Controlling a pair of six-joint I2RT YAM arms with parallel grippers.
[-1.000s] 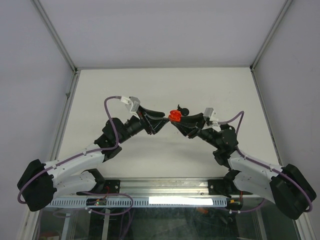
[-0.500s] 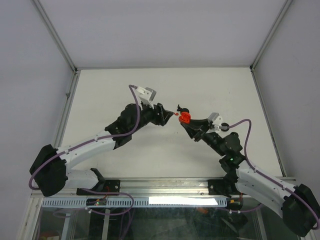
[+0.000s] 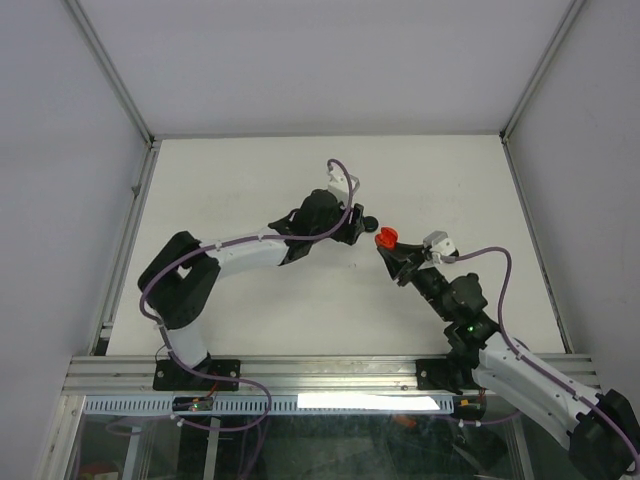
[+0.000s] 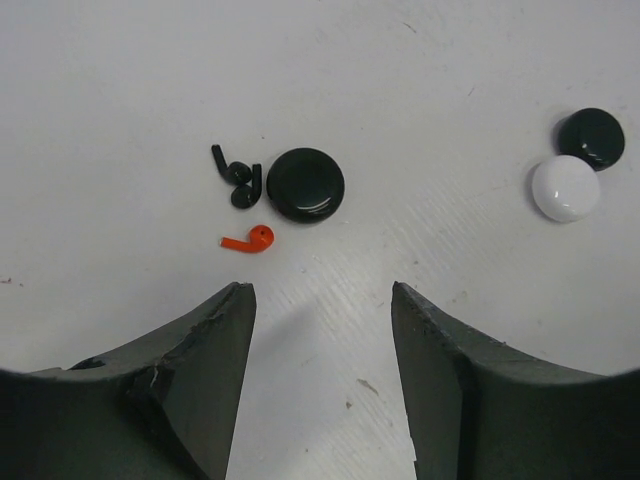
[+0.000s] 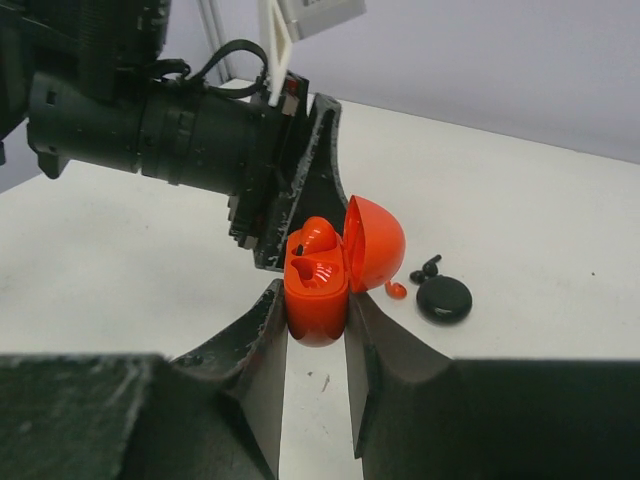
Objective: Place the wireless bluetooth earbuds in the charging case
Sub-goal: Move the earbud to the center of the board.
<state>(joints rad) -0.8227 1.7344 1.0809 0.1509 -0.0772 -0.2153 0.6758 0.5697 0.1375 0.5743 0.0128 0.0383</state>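
A: Item one, the largest?

B: Surface [image 3: 250, 180]: white, matte, flat, faintly scuffed in the left wrist view.

A: Item two?

B: Left pincer [image 4: 320, 300]: two dark, worn fingers spread wide with nothing between them, hanging over the surface. Right pincer [image 5: 313, 298]: clenched on the charging case [image 5: 318, 272] and holding it up off the surface, centre of the right wrist view.

A: Describe the case.

B: Glossy red-orange plastic, rounded. Its domed lid [image 5: 375, 245] is hinged open to the right. Moulded wells show inside; a red bud sits in one of them.

A: Other containers?

B: Three round, glossy pucks, all closed. Black puck [image 4: 305, 184], upper centre of the left wrist view. White puck [image 4: 566, 188] and second black puck [image 4: 591, 137], touching, at upper right.

A: And the buds?

B: Three lie loose on the surface, none in a pincer; another red one sits in the held case. Red earbud [image 4: 250, 240]: short-stemmed, lying flat just above the tip of the left-hand finger of the left pincer, below and left of the black puck. Black earbuds [image 4: 238, 178]: two, huddled together just left of the same puck and above the red one. In the right wrist view, all three lie to the right of the held case.
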